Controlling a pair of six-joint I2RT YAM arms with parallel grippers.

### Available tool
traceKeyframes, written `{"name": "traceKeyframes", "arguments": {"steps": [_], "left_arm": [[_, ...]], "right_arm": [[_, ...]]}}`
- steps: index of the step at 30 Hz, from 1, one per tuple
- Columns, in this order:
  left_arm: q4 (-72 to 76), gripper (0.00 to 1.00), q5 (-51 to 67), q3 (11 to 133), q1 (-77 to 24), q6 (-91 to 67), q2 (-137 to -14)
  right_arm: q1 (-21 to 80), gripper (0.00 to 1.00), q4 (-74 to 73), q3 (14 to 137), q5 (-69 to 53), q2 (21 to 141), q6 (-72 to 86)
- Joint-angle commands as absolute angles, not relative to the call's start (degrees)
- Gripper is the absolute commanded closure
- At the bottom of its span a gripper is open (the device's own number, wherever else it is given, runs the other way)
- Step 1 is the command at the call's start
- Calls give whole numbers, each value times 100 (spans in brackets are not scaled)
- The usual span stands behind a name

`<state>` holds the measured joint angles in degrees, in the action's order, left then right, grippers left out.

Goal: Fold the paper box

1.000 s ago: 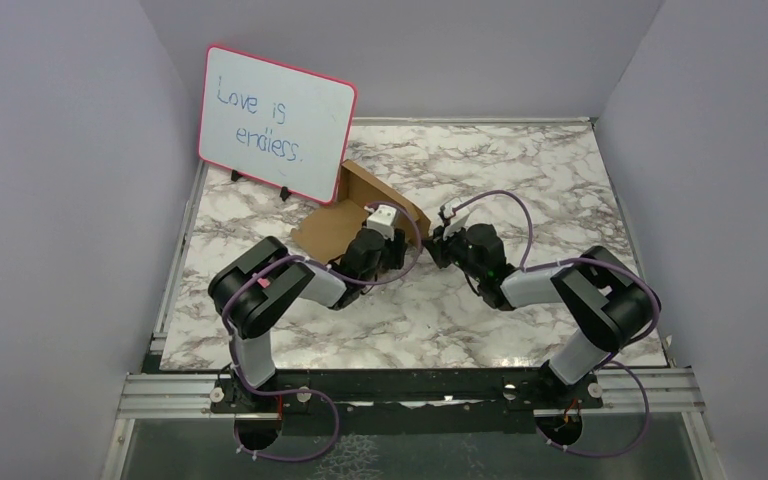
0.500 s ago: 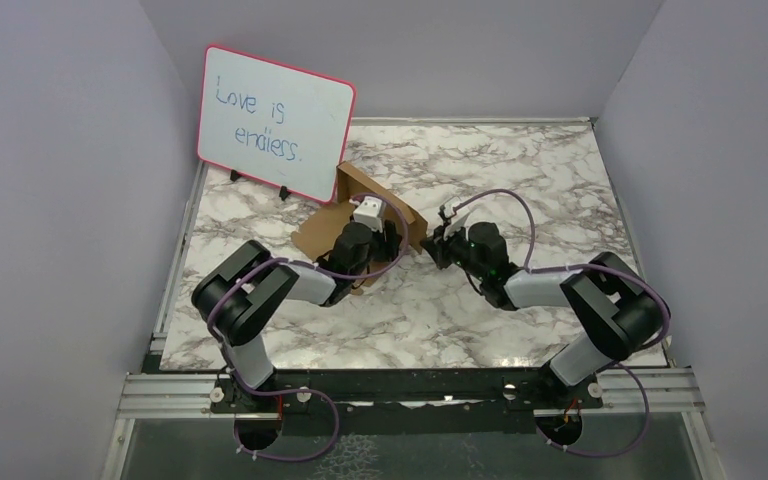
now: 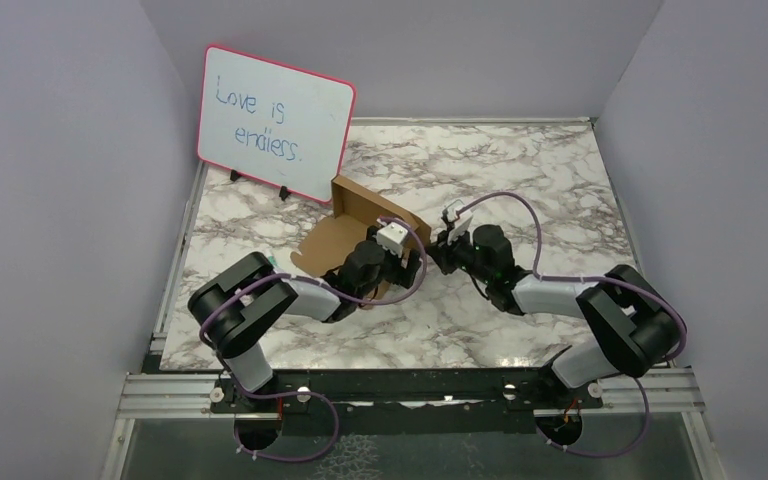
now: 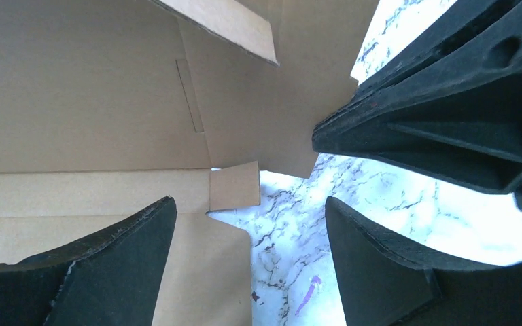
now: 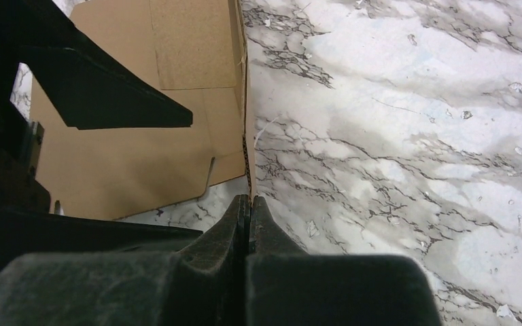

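From above, the left gripper (image 3: 405,265) and its wrist cover the near side of the paper box (image 3: 332,238) — we cannot see its fingertips there. The right gripper (image 3: 432,251) is in plain sight in that view, and it touches the box's raised wall. In the left wrist view the box runs off the top and left edges, and the right gripper is cut by the right edge. In the right wrist view the left gripper hides part of the cardboard — the top edge crops more.

The paper box (image 3: 345,232) lies before the whiteboard (image 3: 275,120), just left of the right pincer (image 5: 248,202).
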<state>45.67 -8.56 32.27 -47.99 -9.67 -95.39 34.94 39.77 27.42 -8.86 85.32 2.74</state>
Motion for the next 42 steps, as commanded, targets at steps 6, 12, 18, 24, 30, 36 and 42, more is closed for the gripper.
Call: {"name": "traceKeyframes", "arguments": {"steps": [6,12,18,24,30,36,42], "left_arm": [[4510,22,-1619,3613,-4864,-425,-10067],[4438,37,-1999,3721,-4859,-394,-10103],[4378,50,-1911,3662,-4827,-590,-9906],[4300,51,-1777,3581,-4665,-881,-9934],[4295,53,-1154,3513,-4451,-1390,-10154],[4289,59,-1007,3533,-4444,-1699,-10368],[4298,60,-890,3592,-4430,-1841,-10516]], "right_arm": [[3544,99,3851,2511,-1101,8193,255],[3543,99,3800,2454,-1102,8108,211],[3550,99,3814,2380,-1043,8037,196],[3543,99,3855,2390,-1037,8077,215],[3544,94,4241,2315,-902,8163,449],[3544,81,4859,2409,-989,8495,701],[3546,62,5293,2566,-984,8888,790]]}}
